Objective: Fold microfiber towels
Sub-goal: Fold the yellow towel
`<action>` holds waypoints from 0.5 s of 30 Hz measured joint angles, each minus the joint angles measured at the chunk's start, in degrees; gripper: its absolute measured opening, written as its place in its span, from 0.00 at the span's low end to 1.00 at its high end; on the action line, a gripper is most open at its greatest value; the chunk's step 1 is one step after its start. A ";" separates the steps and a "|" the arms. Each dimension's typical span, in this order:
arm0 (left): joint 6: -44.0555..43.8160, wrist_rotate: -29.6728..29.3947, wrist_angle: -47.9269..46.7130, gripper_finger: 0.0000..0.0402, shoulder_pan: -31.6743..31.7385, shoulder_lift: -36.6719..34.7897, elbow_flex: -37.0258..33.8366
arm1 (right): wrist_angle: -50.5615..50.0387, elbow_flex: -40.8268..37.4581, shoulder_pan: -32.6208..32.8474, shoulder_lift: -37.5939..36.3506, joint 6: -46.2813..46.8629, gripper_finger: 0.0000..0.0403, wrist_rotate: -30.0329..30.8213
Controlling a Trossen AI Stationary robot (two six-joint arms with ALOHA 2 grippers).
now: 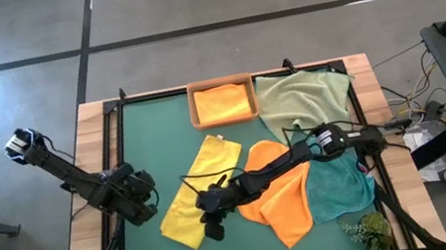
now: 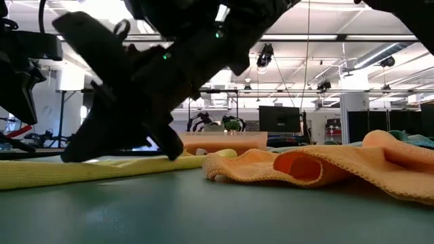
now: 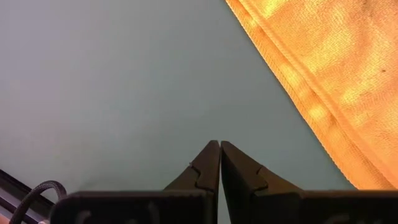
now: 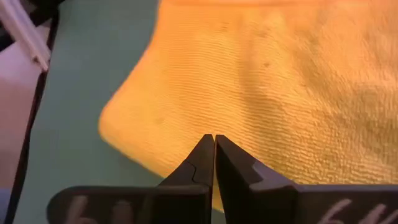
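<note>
Beside yellow towel (image 1: pixel 201 190): right tool (image 1: pixel 213 227) pressed together, empty; left tool (image 1: pixel 148 213) likewise.

Two dark jointed arms, black cables along the links, left gripper (image 3: pixel 219 149) and right gripper (image 4: pixel 214 144) with tapered notched black fingers

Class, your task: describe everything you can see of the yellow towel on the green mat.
The yellow towel is a soft, finely ribbed microfiber cloth with a stitched hem, lying flat as a long diagonal strip, apparently folded, on the dark green table mat. Its upper end lies just below the orange plastic bin. The shut right gripper sits over its lower right edge; the shut left gripper is close beside its lower left edge. The orange towel lies immediately to its right.
</note>
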 joint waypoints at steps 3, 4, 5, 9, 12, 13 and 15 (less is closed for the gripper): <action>0.00 0.00 -0.01 0.00 0.00 0.00 0.00 | -1.47 0.00 -0.07 0.85 3.10 0.02 -0.31; 0.00 0.00 0.00 0.00 0.00 0.00 0.00 | -1.94 0.07 -0.05 0.96 3.69 0.02 -0.70; 0.00 0.00 -0.03 0.00 -0.01 0.00 0.00 | -3.04 0.11 -0.05 0.94 4.43 0.02 -1.55; 0.02 0.00 0.03 0.00 0.00 0.00 0.00 | -7.80 0.17 0.34 0.19 6.60 0.02 -3.95; 0.02 0.00 0.15 0.00 -0.02 0.04 0.00 | -12.11 0.16 0.96 -0.89 7.22 0.02 -5.81; 0.02 0.00 0.15 0.00 -0.02 0.04 0.00 | -13.93 0.15 1.20 -1.28 6.98 0.02 -6.12; 0.02 0.00 0.20 0.00 -0.02 0.05 0.00 | -17.08 0.13 1.63 -2.23 5.49 0.02 -6.80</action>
